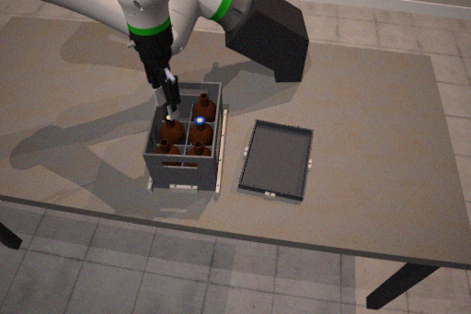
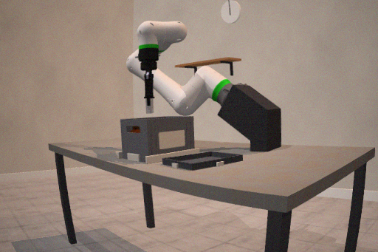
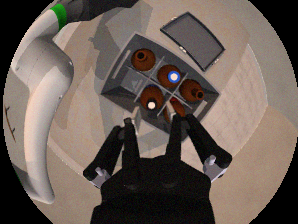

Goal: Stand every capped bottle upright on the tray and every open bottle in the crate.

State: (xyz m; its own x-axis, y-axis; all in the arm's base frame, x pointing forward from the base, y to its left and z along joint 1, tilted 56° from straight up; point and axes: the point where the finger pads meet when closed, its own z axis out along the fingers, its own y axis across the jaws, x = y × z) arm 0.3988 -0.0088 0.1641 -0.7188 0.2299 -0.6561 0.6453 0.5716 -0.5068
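Observation:
The grey crate [image 1: 187, 140] holds several brown bottles. One has a blue cap [image 1: 200, 121] and stands in the middle right cell. One has a white cap [image 3: 152, 104] and stands in the middle left cell [image 1: 172, 130]. The other bottles have open necks, such as the one at the back right [image 1: 204, 107]. The back left cell looks empty. My gripper [image 1: 171, 110] [image 2: 149, 108] points straight down and hangs above the crate's left side, over the white-capped bottle. Its fingers are partly apart with nothing between them. The dark tray [image 1: 276, 159] lies empty to the right of the crate.
The robot's dark base [image 1: 271, 34] stands behind the tray. A pale strip [image 1: 222, 149] lies along the crate's right side, between crate and tray. The table's front edge runs close below both. A wall shelf [image 2: 208, 61] hangs behind the arm.

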